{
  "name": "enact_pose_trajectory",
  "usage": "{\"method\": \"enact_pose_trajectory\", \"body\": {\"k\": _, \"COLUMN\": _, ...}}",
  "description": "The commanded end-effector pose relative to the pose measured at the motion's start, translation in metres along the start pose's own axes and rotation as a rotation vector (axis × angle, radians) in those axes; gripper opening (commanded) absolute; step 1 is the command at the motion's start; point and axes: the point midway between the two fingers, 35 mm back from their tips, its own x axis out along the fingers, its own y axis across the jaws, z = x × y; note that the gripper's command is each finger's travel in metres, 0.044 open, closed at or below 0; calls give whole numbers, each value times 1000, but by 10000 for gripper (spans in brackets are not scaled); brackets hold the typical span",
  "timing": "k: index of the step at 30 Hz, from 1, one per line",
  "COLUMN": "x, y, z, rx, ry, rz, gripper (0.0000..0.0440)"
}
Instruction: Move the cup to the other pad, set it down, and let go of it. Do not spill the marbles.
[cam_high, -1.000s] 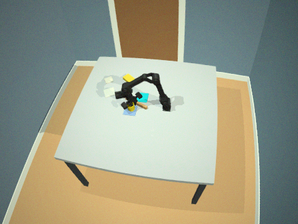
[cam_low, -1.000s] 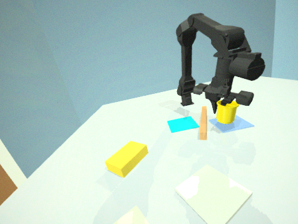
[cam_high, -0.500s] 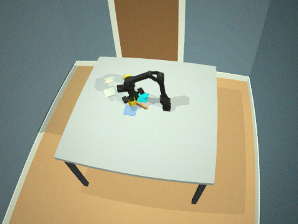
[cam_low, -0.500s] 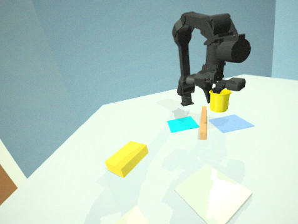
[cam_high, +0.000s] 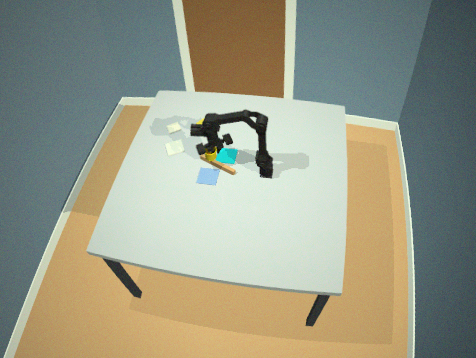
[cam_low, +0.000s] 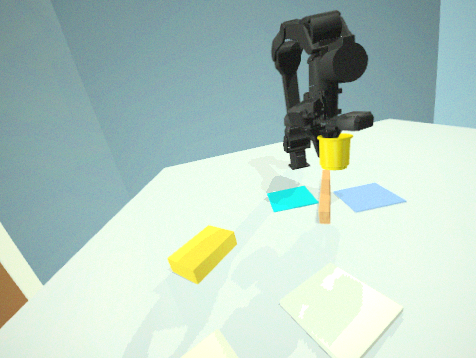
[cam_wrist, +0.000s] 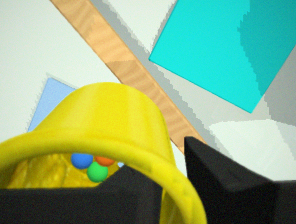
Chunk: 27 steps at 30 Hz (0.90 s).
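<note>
Six items on or above the counter (cam_high: 225, 225) (cam_low: 440, 250) (cam_wrist: 25, 30) are noted, left to right in the exterior view; clock bearings are from the cup. Yellow block (cam_high: 200, 121) (cam_low: 202, 255): lying at eight o'clock, well apart from both pads. Cyan pad (cam_high: 228, 156) (cam_low: 292, 199) (cam_wrist: 215, 55): flat, between seven and eight o'clock, nothing standing on it.

Wooden bar (cam_high: 222, 166) (cam_low: 325, 200) (cam_wrist: 125, 70): lying at six o'clock, between the pads. Yellow cup (cam_high: 211, 155) (cam_low: 335, 152) (cam_wrist: 110, 110): off the counter, near upright, above the bar's far end. Blue, green and orange marbles (cam_wrist: 97, 171) are visible inside. Jaws: nearly closed, pinching the cup's wall, one finger inside the rim and one outside.

Step in hand is judged to be the carry across the bar. The cyan pad is the probable destination; the next move calls for level travel towards eight o'clock, clearance over the bar, then a gentle lowering before release. A tilt or knock could spill marbles.

Blue pad (cam_high: 208, 176) (cam_low: 370, 197) (cam_wrist: 50, 100): flat, five o'clock, unoccupied. White tile (cam_high: 174, 147) (cam_low: 342, 310): six o'clock, nearer the camera.

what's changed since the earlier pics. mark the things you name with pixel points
The cup (cam_high: 211, 155) (cam_low: 334, 153) (cam_wrist: 107, 112), in the gripper's (cam_high: 215, 145) hold, has risen and moved from over the blue pad (cam_high: 208, 176) (cam_low: 370, 197) (cam_wrist: 50, 102) to above the wooden bar (cam_high: 220, 165) (cam_low: 325, 200) (cam_wrist: 120, 60), toward the cyan pad (cam_high: 227, 156) (cam_low: 292, 198) (cam_wrist: 215, 47). Nothing was let go. Pads, bar and yellow block (cam_low: 202, 254) stayed put.
</note>
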Motion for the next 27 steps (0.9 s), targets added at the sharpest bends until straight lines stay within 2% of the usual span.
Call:
{"method": "enact_pose_trajectory", "body": {"k": 1, "x": -4, "y": -6, "z": 10, "rx": 40, "ry": -16, "rz": 26, "gripper": 0}}
{"method": "enact_pose_trajectory", "body": {"k": 14, "x": -2, "y": -24, "z": 36, "rx": 146, "ry": -60, "rz": 73, "gripper": 0}}
{"method": "enact_pose_trajectory", "body": {"k": 27, "x": 13, "y": -42, "z": 52, "rx": 233, "ry": -90, "rz": 96, "gripper": 0}}
